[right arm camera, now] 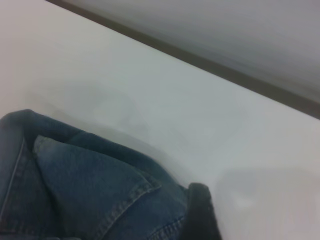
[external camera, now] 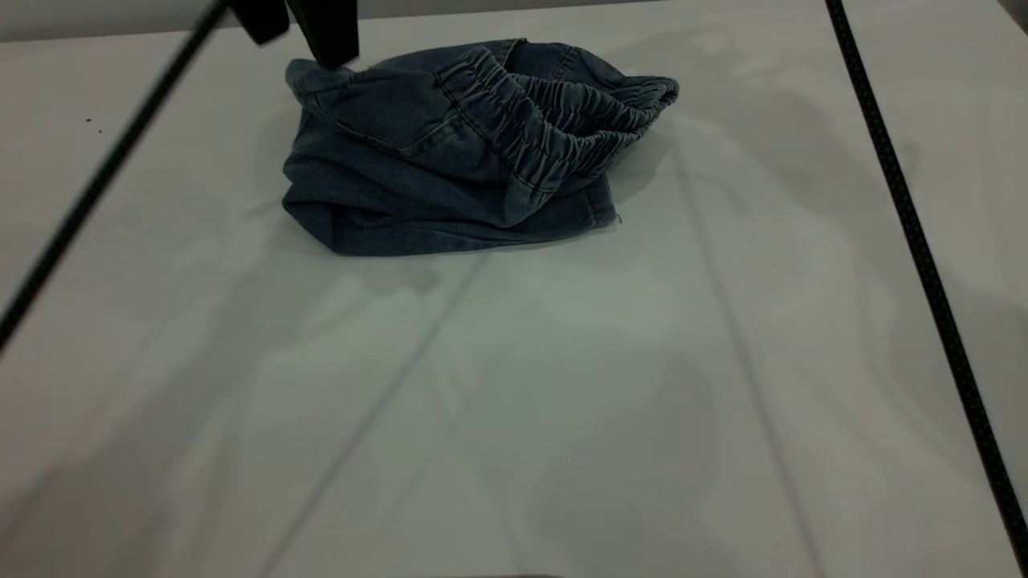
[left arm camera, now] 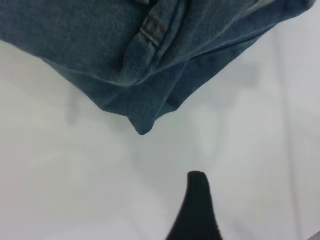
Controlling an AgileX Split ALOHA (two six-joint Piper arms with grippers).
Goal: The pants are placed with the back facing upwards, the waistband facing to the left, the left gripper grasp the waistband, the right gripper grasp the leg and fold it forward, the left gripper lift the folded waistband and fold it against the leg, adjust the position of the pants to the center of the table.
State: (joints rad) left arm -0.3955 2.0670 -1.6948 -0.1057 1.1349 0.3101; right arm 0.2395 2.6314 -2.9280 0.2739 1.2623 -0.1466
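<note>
Two black cables [external camera: 923, 265] flank the folded pants [external camera: 450, 152].

Grey wall [right arm camera: 225, 30] in background; dark strip [right arm camera: 200, 61] along its foot, perhaps a gap. Tiny dark specks [external camera: 90, 122] at left.

The pants [external camera: 418, 172] are soft blue denim cloth; the waistband [external camera: 554, 120] puckered elastic; the table [external camera: 562, 385] smooth matt white.

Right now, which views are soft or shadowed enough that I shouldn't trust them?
Exterior view: dim but sharp; the folded blue denim pants are clear, and long soft shadows streak the white matte table. Left wrist view: bright and slightly soft. Right wrist view: the background is smeared but the denim fairly clear.
</note>
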